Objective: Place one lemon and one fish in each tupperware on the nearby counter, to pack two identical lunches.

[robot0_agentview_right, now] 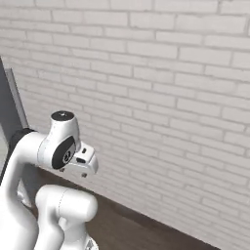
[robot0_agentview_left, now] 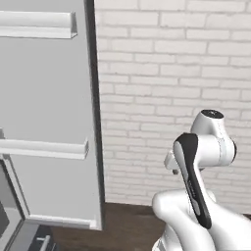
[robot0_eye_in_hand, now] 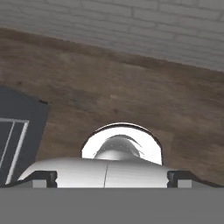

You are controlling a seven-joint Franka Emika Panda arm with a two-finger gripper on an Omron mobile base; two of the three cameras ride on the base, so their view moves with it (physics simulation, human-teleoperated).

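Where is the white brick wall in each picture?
Left base view: the brick wall takes the right side, next to the grey door.
Right base view: the brick wall runs across the top and right, behind the arm.
Hand view: the brick wall is a strip along the top.
Shared landmark: the brown wooden floor at the wall's foot.

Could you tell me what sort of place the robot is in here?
Probably a kitchen, though little shows it: a tall grey appliance door with shelf bins, likely a fridge, beside a white brick wall over dark wooden floor.
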